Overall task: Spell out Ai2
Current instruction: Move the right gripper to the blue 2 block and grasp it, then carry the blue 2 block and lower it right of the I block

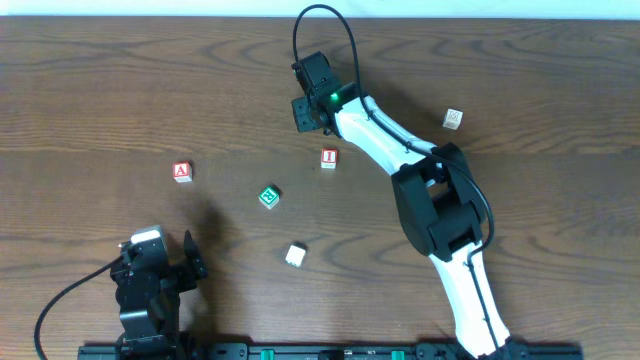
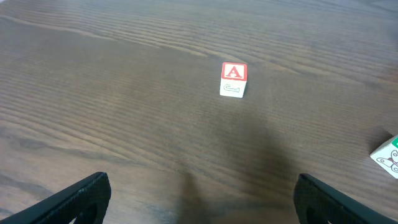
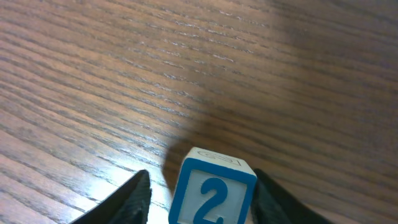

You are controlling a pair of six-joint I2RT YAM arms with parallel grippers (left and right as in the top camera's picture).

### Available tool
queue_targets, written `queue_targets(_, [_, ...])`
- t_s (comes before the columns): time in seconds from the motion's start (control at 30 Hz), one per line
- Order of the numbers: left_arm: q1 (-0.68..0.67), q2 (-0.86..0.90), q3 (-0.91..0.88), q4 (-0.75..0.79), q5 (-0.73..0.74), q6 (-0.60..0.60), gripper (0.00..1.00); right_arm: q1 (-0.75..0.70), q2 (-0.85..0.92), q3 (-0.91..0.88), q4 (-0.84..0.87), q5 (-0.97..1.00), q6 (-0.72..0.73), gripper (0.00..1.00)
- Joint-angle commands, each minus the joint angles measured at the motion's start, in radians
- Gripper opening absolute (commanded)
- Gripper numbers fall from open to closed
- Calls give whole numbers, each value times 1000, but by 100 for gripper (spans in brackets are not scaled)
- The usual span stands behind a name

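The left claw [image 2: 202, 183] is raised above the near left of the wooden surface [image 1: 120, 90], its fingers spread wide with nothing between them. Ahead of it, well apart, stands the A block [image 2: 234, 79], red letter up, resting flat by itself.

The right arm [image 1: 385, 135] reaches across to the far middle of the surface. Its claw [image 3: 201, 177] straddles the 2 block [image 3: 214, 190], whose blue-framed numeral faces the wrist camera. One finger [image 3: 273, 199] looks to be against the block's side. On the other side a sliver of wood shows between the block and the other finger [image 3: 134, 199], so I can't tell whether the block is truly clamped or only bracketed. From overhead the block is hidden under the claw.

The I block [image 1: 329, 158] lies just nearward of that claw, to the right of the A block and well apart from it. A green block [image 1: 268, 196] sits between them and a little nearer. A pale block [image 1: 294, 254] is nearer still, and another pale block [image 1: 453, 119] sits off to the far right.
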Motion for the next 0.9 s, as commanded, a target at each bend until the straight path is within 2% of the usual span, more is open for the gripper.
queue_targets(0.0, [3, -5, -11, 1, -10, 11, 95, -3, 18, 12, -6, 14, -6, 46])
queue_targets(0.2, [3, -5, -11, 1, -10, 11, 95, -3, 18, 12, -11, 14, -6, 38])
queue_targets(0.87, [3, -5, -11, 1, -9, 11, 95, -8, 8, 50, -50, 37, -7, 29])
